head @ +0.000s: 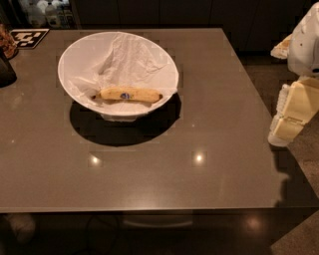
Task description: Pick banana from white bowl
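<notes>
A yellow banana [128, 94] with dark tips and a small blue sticker lies across the near side of the white bowl [79, 60]. The bowl is wide, lined with crumpled white paper, and stands at the back left of the brown table [209, 124]. My gripper [285, 128] hangs at the end of the cream-white arm beyond the table's right edge. It is far to the right of the bowl and touches nothing.
A black-and-white marker tag [29, 37] lies at the table's back left corner. A dark object [6, 69] sits at the left edge. Bottles [47, 12] stand behind the table. Two ceiling lights reflect on the tabletop.
</notes>
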### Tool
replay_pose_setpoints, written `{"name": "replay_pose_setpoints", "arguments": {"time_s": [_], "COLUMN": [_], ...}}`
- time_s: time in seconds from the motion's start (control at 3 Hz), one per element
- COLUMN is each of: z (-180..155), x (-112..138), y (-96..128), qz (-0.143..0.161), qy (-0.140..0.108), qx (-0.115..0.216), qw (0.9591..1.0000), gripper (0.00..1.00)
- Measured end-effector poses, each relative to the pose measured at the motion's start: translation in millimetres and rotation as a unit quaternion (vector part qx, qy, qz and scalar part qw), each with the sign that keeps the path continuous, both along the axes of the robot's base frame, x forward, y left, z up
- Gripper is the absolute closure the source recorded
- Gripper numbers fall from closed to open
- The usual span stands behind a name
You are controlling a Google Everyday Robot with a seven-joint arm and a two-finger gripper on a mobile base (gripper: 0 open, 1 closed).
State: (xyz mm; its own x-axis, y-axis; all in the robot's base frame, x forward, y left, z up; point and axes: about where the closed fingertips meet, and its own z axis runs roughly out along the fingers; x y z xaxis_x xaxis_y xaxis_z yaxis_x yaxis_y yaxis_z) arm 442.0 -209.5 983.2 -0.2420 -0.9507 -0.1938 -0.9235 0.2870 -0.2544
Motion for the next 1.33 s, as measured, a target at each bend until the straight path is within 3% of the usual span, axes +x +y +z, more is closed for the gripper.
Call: {"name": "replay_pose_setpoints", "arguments": {"time_s": [0.33, 0.67, 1.0, 1.33], "z": [18.6, 29.4, 38.2, 45.3], "x": [10.1, 26.5, 57.2, 65.0], "y": [30.1, 64.7, 108.3, 120.7], "qz": [-0.003, 0.016, 0.06, 0.068], "qy": [0.001, 0.006, -0.005, -0.025], "qx": [-0.014, -0.037, -0.041, -0.031], "qw": [0.9999, 0.9992, 0.9974, 0.9969], "gripper": [0.0, 0.0, 0.0, 0.0]}}
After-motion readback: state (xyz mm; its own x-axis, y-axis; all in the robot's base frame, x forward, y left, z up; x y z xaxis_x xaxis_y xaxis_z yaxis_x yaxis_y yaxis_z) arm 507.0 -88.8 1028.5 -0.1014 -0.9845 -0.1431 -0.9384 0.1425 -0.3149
